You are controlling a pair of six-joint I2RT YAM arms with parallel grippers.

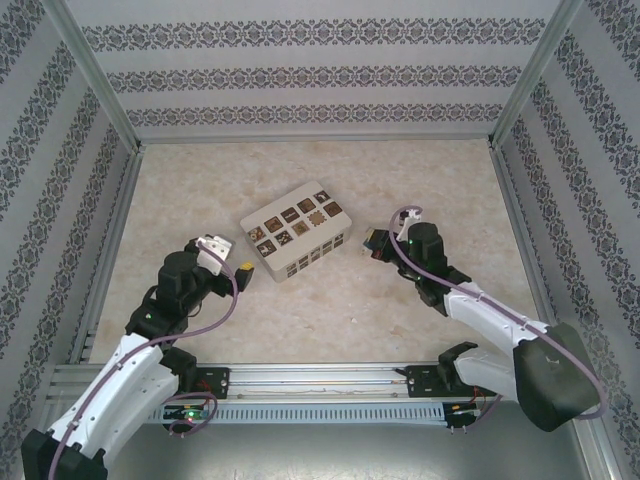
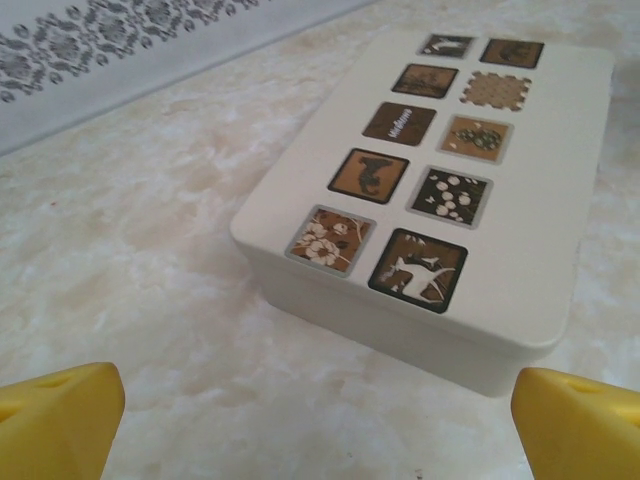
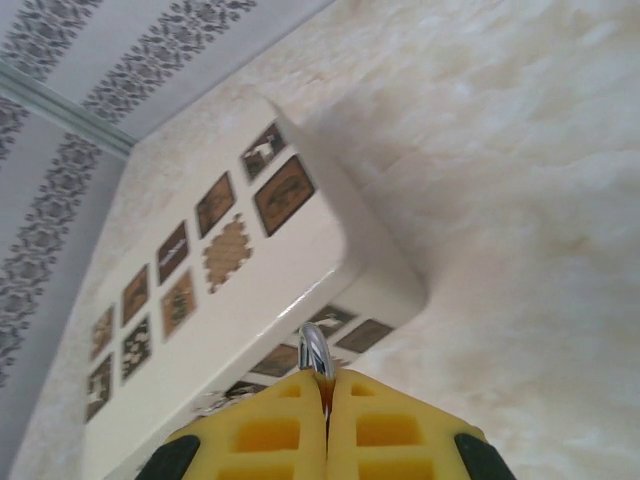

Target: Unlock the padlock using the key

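Pinched between the matt yellow plastic fingers (image 3: 270, 430) of the right pincer (image 3: 327, 385), a silvery metal loop (image 3: 313, 348) gleams polished and smooth, while just beyond it the white box (image 3: 300, 265) shows a smooth satin sheen with flat printed brown tiles (image 3: 283, 193), on a faintly glossy, marbled beige desk (image 3: 520, 200).

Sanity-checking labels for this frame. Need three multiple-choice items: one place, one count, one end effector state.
1. The white rectangular box with brown tiles lies: A) between left end effector and right end effector; B) against the back wall; C) on the front rail.
2. Square tiles on its lid: A) six; B) ten; C) fourteen.
3. Right end effector is: A) wide open; B) shut on a curved silvery metal piece; C) clamped on the box.
1A: top view shows it between them. 2B: two columns of five. 3B: yellow fingers meet around the piece.
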